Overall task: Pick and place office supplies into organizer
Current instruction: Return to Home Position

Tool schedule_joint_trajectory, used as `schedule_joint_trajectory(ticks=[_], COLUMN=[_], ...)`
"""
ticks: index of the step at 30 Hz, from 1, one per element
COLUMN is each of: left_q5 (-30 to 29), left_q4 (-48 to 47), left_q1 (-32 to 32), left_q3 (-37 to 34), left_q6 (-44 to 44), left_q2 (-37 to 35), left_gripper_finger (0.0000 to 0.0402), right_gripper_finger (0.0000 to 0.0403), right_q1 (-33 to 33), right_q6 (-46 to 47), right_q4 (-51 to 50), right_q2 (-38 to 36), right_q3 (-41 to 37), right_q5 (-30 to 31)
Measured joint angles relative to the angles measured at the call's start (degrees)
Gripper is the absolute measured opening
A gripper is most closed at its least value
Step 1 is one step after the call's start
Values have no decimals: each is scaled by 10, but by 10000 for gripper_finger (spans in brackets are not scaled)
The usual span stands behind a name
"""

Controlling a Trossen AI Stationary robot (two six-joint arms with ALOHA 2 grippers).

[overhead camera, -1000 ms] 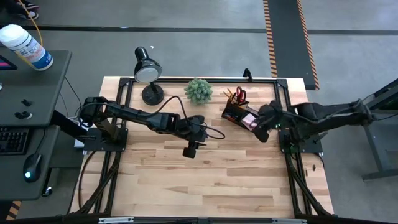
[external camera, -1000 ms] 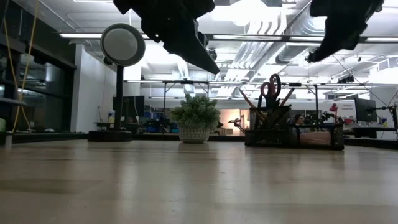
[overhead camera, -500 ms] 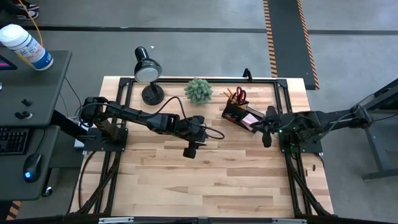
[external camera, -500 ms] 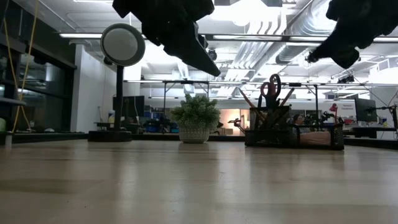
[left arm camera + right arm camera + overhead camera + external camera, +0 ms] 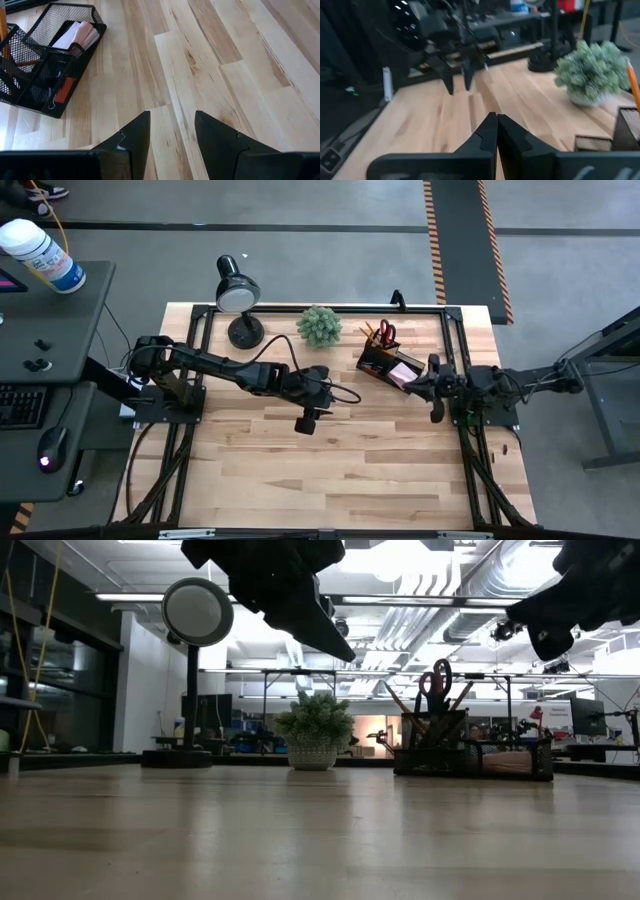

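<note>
The black mesh organizer (image 5: 385, 363) stands on the table at the far right. Red-handled scissors (image 5: 385, 333) and orange pencils (image 5: 368, 332) stick up out of it. A pink sticky-note pad (image 5: 403, 373) lies in its low tray. My left gripper (image 5: 306, 423) hangs open over the middle of the table, slanting down, with only bare wood between its fingers (image 5: 172, 125). My right gripper (image 5: 418, 386) is shut and empty. It hangs just right of the organizer near the table's right edge and points almost level toward the table's left (image 5: 496, 120).
A green plant ball (image 5: 320, 326) and a black desk lamp (image 5: 238, 295) stand along the far edge, left of the organizer. Bare wood (image 5: 330, 470) spreads over the middle and near half of the table. A side desk with a white bottle (image 5: 40, 252) stands beyond the table's left edge.
My right gripper has shifted slightly toward the table's near edge, still beside the organizer. It has tipped from slanting down to almost level and has stayed shut.
</note>
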Motion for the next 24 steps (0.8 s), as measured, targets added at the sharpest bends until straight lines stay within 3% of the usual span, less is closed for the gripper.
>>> schedule_joint_trajectory(ticks=[12,24], left_q5=[0,0], left_q4=[15,15], left_q1=[0,0], left_q3=[0,0], left_q6=[1,2], left_q2=[0,0], left_gripper_finger=[143,143], right_gripper_finger=[0,0], right_q1=[0,0], right_q6=[-30,-67], right_q4=[15,62], right_q2=[-111,-110], right_q3=[-61,-68], right_q5=[-8,-39])
